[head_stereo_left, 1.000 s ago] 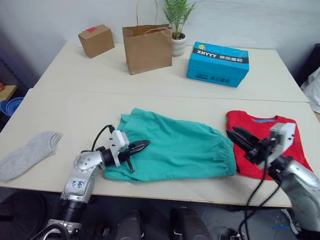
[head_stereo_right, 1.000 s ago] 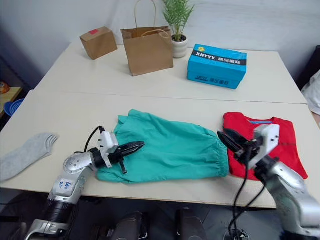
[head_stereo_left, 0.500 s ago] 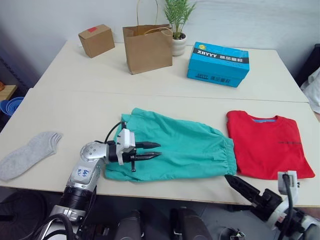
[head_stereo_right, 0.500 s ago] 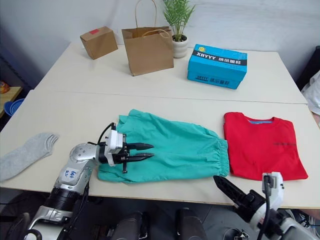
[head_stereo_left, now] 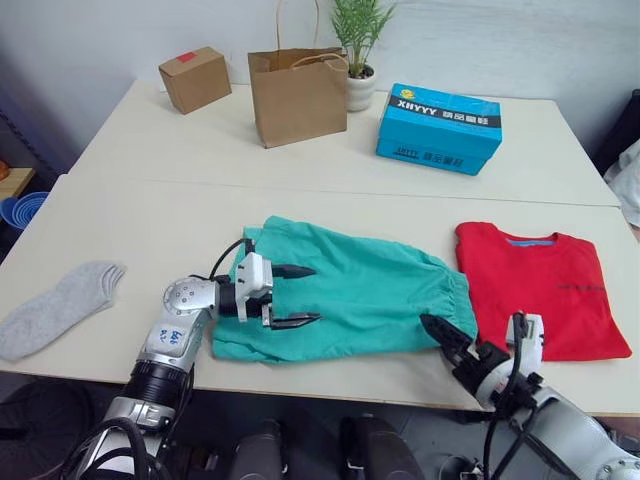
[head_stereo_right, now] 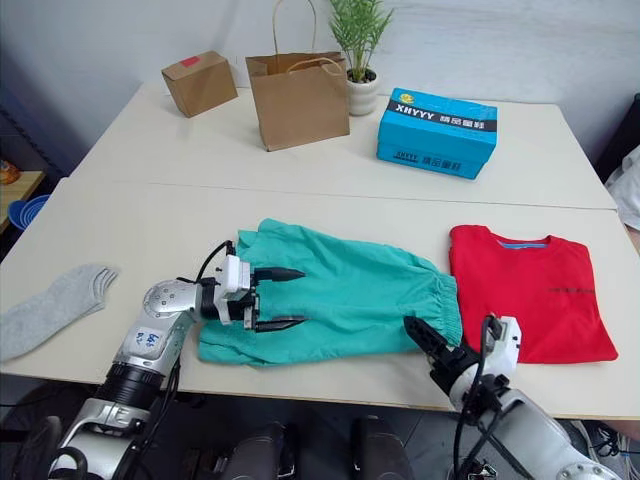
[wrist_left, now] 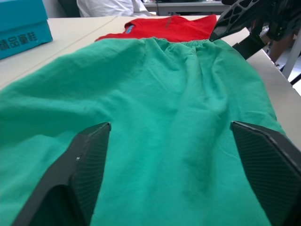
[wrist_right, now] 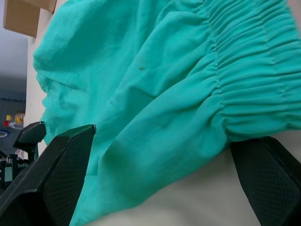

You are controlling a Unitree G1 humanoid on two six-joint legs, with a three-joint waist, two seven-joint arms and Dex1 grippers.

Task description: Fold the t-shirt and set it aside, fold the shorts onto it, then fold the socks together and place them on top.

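The teal-green cloth shorts with the gathered elastic waistband (head_stereo_left: 345,290) lie flat on the near cream table (head_stereo_left: 120,215), long axis running left to right. The waistband end points toward the folded plain red short-sleeved t-shirt (head_stereo_left: 540,290), which lies just beside it on the robot's right. The two light grey knit ankle socks (head_stereo_left: 55,308) lie stacked together at the far left.

The left gripper (head_stereo_left: 293,296) is spread wide over the leg-hem end of the shorts, holding nothing. The right gripper (head_stereo_left: 447,335) sits at the near corner of the waistband, fingers spread wide in the right wrist view and empty.

Each arm is nearest its own end of the shorts. The coming fold appears to run along this left-right axis, so each gripper must seize the cloth edge directly ahead of it.
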